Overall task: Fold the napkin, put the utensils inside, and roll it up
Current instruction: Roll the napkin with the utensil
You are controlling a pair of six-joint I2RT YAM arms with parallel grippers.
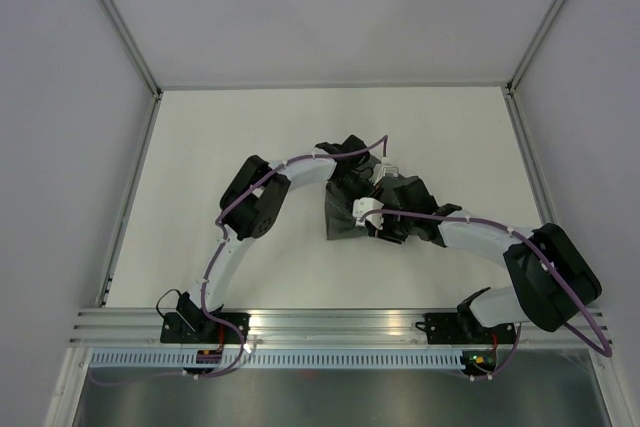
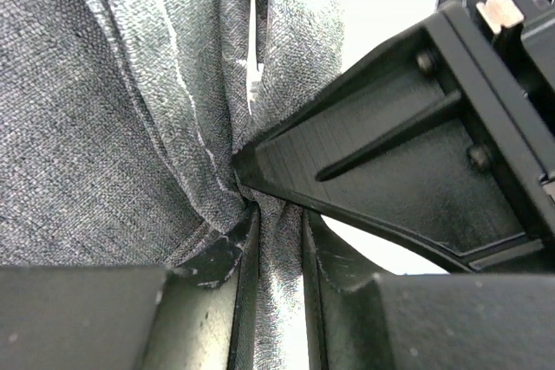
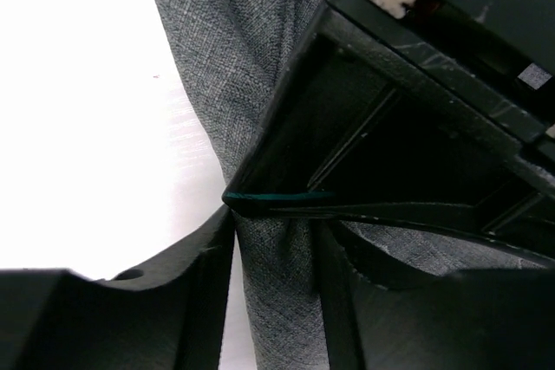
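The dark grey napkin [image 1: 342, 221] lies bunched at the table's middle, mostly hidden under both grippers. My left gripper [image 1: 357, 184] reaches in from the upper left. In the left wrist view it [image 2: 277, 240] is shut on a fold of the napkin [image 2: 113, 127]. My right gripper [image 1: 378, 213] reaches in from the right. In the right wrist view it [image 3: 273, 244] is closing on a gathered bunch of the napkin [image 3: 225, 58]. The two grippers almost touch. A thin teal line shows along the edge [image 3: 282, 197] of the left gripper's finger [image 3: 399, 101]. The utensils are hidden.
The white table [image 1: 230, 137] is boxed in by grey walls at the left, back and right. A ribbed aluminium rail [image 1: 330, 322] runs along the near edge by the arm bases. In the left wrist view the right gripper's body [image 2: 416, 153] crowds the right side.
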